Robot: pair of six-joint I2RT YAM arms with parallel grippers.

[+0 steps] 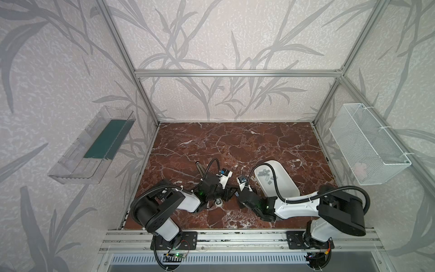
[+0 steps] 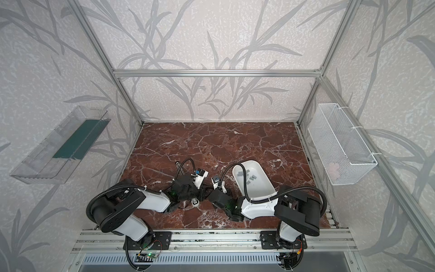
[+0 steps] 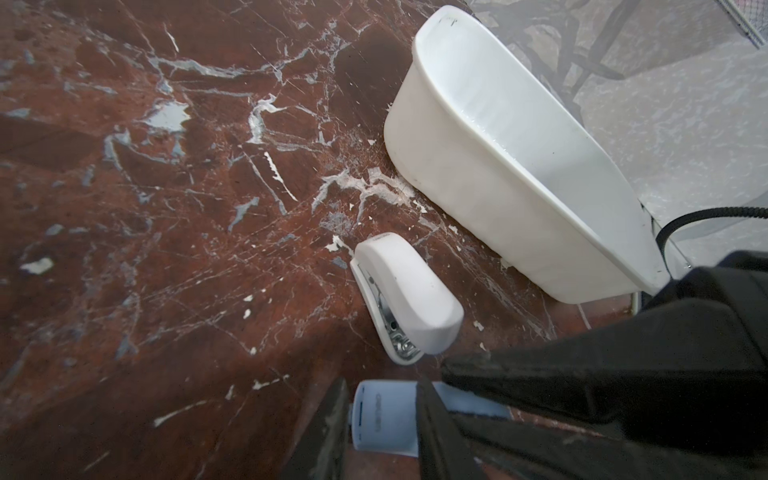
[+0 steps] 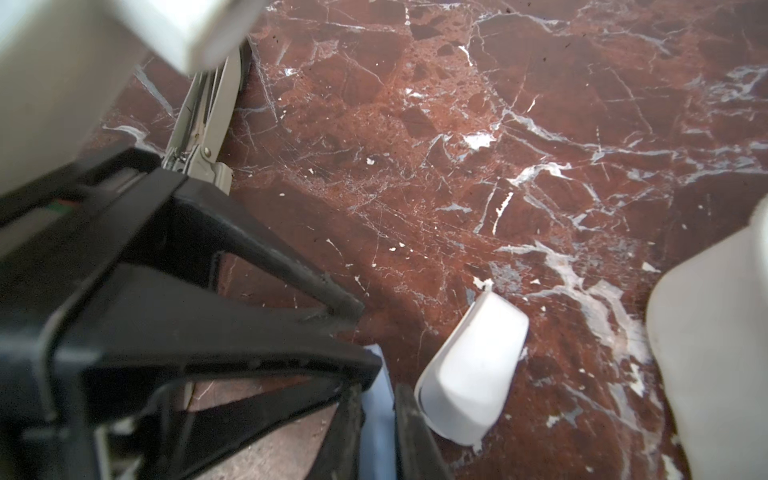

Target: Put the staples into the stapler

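right tool [image 4: 378, 401] clamps stapler [image 4: 473, 374]; staples [image 1: 264, 174] in tray [image 1: 286, 179] beside

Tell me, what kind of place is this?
Probably a robot test booth: a left arm and right arm bolted to a rail, inside a metal frame with wallpapered panels.

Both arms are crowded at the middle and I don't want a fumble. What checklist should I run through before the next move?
1. Staples available: ok, the staples lie in the white tray.
2. Left gripper hold: ok, shut on the light blue piece.
3. Right gripper hold: ok, shut on the same piece.
4. A gripper free for staples: not ok, both are occupied.
5. Metal part belongs to the stapler: cannot tell.
6. White stapler clear of the tray: ok, it lies on the table, apart from it.
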